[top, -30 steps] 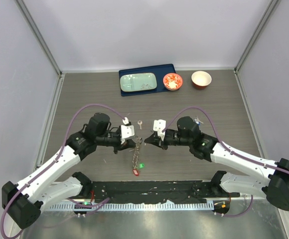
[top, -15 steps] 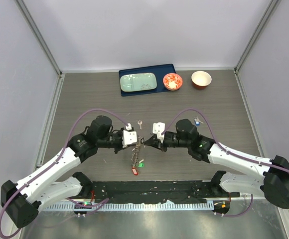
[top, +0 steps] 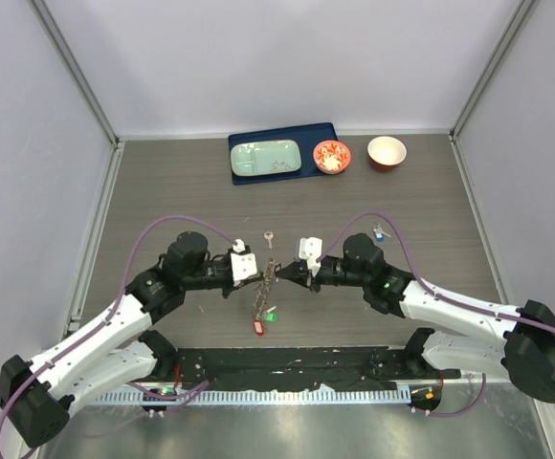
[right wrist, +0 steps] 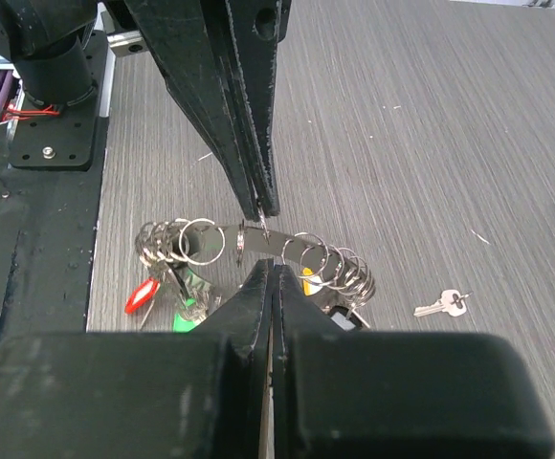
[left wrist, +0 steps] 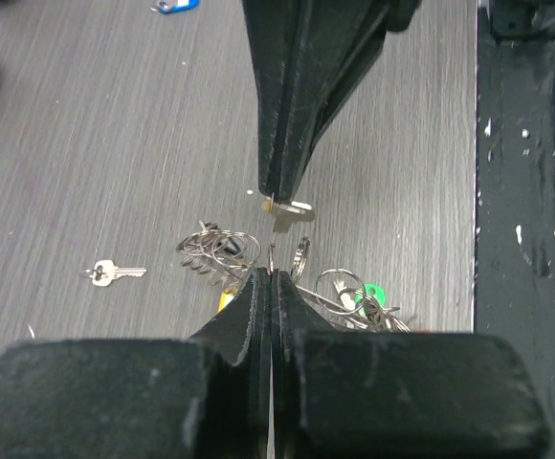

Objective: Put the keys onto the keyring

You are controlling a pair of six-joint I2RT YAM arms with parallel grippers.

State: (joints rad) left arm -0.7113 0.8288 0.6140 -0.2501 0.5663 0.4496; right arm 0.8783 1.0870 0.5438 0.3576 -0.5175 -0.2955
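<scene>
The two arms meet nose to nose over the middle of the table (top: 163,182). The left gripper (left wrist: 271,282) has its fingers pressed together on a thin wire loop at the top of the keyring (right wrist: 266,245). The keyring sits directly under both tips, crowded with small rings and with red-headed (right wrist: 142,295) and green-headed (right wrist: 187,311) keys trailing toward 6 o'clock. The right gripper (right wrist: 271,273) is also clamped tight, on a small silver key (left wrist: 289,209) that sticks out sideways from its tip.

The likely trouble is that the key's hole and the loop are both tiny and held only by their edges. A slight misalignment could twist the key in the pinch, knock it free, or tug the loop out of the left fingers. The whole bunch would then sag back onto the table.

At 12 o'clock on the far side, a blue tray (top: 321,139) carries a pale green dish (top: 258,158) holding a few specks too small to identify. At 1 o'clock, a red-and-white bowl (top: 319,155) holds small pale pieces. A second bowl (top: 374,143) beside it shows its white inside and reddish-brown outside.

A blue-headed key (top: 380,231) lies at 2 o'clock, and a loose silver key (top: 269,235) lies just beyond the tips at 12.
</scene>
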